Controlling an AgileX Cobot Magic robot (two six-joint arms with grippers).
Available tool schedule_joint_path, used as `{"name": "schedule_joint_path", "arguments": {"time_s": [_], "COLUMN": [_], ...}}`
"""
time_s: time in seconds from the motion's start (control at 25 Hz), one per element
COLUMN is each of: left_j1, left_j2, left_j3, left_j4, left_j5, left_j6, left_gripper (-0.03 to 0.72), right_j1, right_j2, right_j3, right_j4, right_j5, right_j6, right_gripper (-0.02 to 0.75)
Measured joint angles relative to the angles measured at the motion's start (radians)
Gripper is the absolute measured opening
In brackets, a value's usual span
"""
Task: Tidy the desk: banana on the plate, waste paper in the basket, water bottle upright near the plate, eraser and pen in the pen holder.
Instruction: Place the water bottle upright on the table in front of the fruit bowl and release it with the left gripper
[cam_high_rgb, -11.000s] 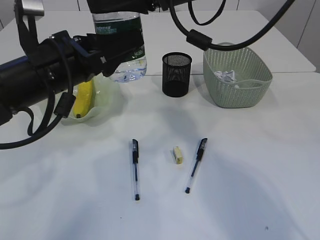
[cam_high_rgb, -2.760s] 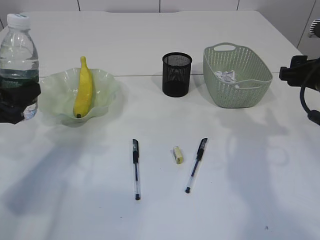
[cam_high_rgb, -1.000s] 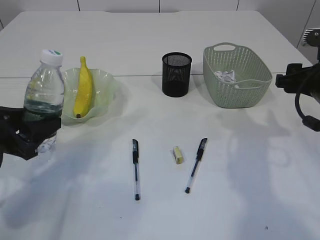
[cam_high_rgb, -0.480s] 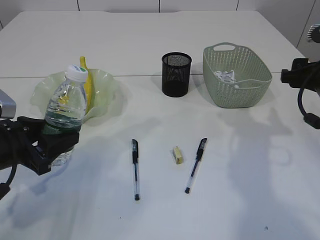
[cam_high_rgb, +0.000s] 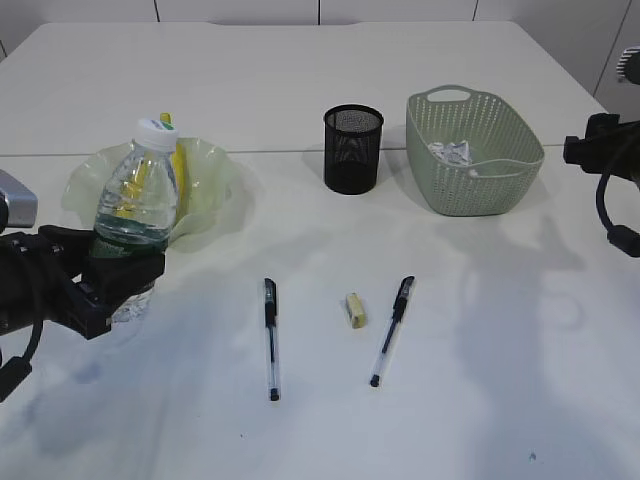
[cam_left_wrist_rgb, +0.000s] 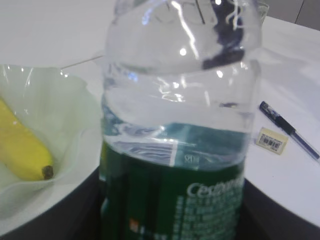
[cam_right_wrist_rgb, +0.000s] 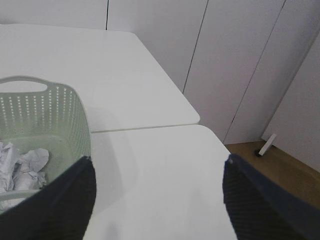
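Exterior view: water bottle (cam_high_rgb: 135, 225) hides part of plate (cam_high_rgb: 215, 190), banana (cam_high_rgb: 180, 180)

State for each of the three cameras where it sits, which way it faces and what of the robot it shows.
Exterior: raised at the desk's front, slanting down; both arms at the edges, left hand around the water bottle.
Left wrist: behind that bottle, facing plate and banana; dark hand parts below.
Right wrist: past the basket toward the desk's corner; right hand open.
Exterior and right wrist share the basket.
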Motion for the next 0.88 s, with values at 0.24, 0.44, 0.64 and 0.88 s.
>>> {"name": "schedule_joint_path", "arguments": {"time_s": [0.24,0.44,0.64,0.88], "left_j1": [0.0,0.0,0.0,0.0], "left_j2": [-0.09,-0.133,-0.135,-0.135], "left_j3": [0.0,0.0,0.0,0.0], "left_j4": [-0.015,-0.046,-0.044,-0.059], "left_j5": [0.0,-0.002,-0.004,-0.004], "left_j6": [-0.013,-0.014,-0.042,-0.052], "left_gripper": [0.397,0.397,0.397,0.397], "right_j1": [0.0,0.0,0.0,0.0], "right_j2": [0.0,0.0,0.0,0.0], "right_j3": [0.0,0.0,0.0,0.0], "right_j4": [0.0,0.0,0.0,0.002], "right_j5": [-0.013,-0.013,-0.013,-0.015], "right_j6": [0.0,0.0,0.0,0.0], "right_gripper": [0.59,0.59,0.59,0.59]}}
